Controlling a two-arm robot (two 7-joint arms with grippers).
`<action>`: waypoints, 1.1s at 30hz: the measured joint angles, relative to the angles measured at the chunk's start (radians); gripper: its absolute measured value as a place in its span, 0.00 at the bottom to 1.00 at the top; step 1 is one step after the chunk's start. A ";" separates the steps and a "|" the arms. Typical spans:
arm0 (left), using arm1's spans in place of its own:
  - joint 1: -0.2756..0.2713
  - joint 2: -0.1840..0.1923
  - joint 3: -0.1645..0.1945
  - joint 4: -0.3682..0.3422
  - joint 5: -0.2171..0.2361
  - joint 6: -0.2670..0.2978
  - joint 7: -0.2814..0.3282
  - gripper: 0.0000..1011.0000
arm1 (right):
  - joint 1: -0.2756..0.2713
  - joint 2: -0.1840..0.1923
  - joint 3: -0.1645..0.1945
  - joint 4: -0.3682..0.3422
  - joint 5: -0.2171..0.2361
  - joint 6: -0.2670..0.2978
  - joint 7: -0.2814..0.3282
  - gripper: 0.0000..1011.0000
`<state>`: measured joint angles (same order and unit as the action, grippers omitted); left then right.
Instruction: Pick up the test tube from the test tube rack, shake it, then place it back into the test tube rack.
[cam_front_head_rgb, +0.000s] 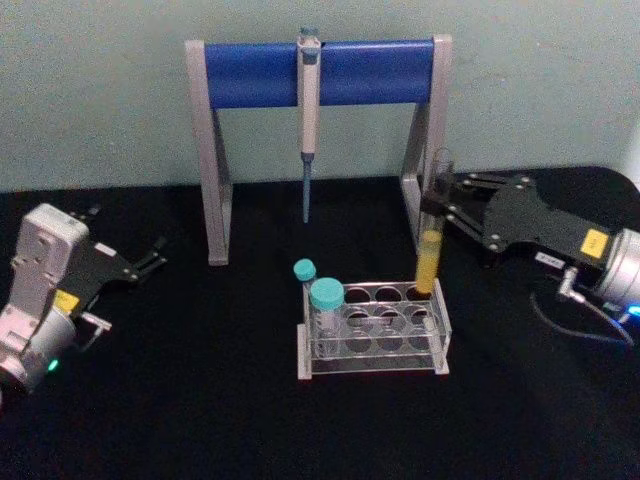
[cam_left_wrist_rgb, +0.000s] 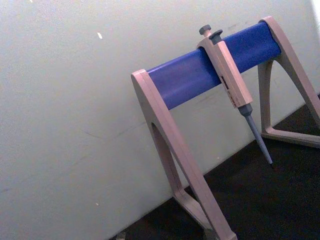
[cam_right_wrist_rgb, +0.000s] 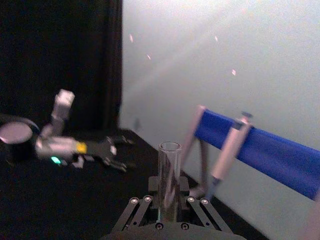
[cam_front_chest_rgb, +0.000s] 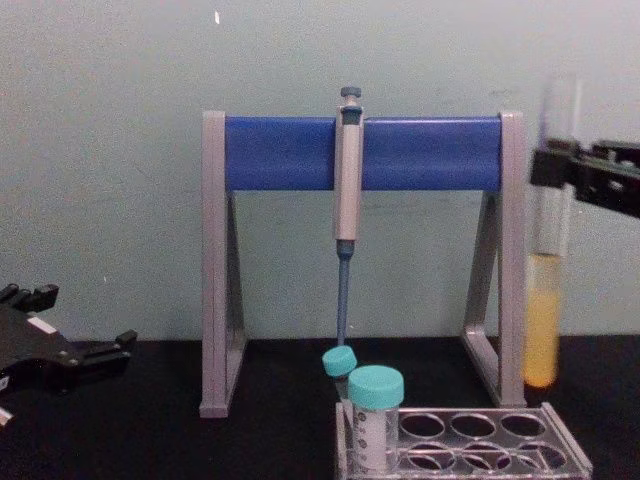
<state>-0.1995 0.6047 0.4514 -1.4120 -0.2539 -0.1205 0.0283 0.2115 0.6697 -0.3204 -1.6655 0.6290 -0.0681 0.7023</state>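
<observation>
The test tube (cam_front_head_rgb: 431, 255) is a long clear glass tube with yellow liquid in its lower part. It hangs upright just above the back right corner of the clear test tube rack (cam_front_head_rgb: 375, 365), its bottom a little over the holes in the chest view. My right gripper (cam_front_head_rgb: 440, 200) is shut on the tube's upper half, reaching in from the right. The right wrist view shows the open tube mouth (cam_right_wrist_rgb: 169, 165) rising between the fingers. My left gripper (cam_front_head_rgb: 152, 258) rests open on the table at far left, well clear of the rack (cam_front_chest_rgb: 470, 440).
A grey-and-blue pipette stand (cam_front_head_rgb: 320, 75) stands behind the rack, with a pipette (cam_front_head_rgb: 308, 130) hanging from its bar. Two teal-capped tubes (cam_front_head_rgb: 326, 295) sit in the rack's left end. Black cloth covers the table; a pale wall lies close behind the stand.
</observation>
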 joint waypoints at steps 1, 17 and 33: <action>0.000 0.000 0.000 0.000 0.000 0.000 0.000 0.99 | -0.003 0.009 0.001 -0.003 -0.015 -0.005 -0.011 0.23; 0.000 0.000 0.000 0.000 0.000 0.000 0.000 0.99 | 0.035 -0.110 0.028 0.074 -0.213 -0.100 -0.237 0.23; 0.000 0.000 0.000 0.000 0.000 0.000 0.000 0.99 | 0.069 -0.166 0.009 0.093 -0.004 -0.034 -0.050 0.23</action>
<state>-0.1996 0.6047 0.4514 -1.4120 -0.2539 -0.1205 0.0283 0.2809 0.5034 -0.3116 -1.5722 0.6253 -0.1021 0.6528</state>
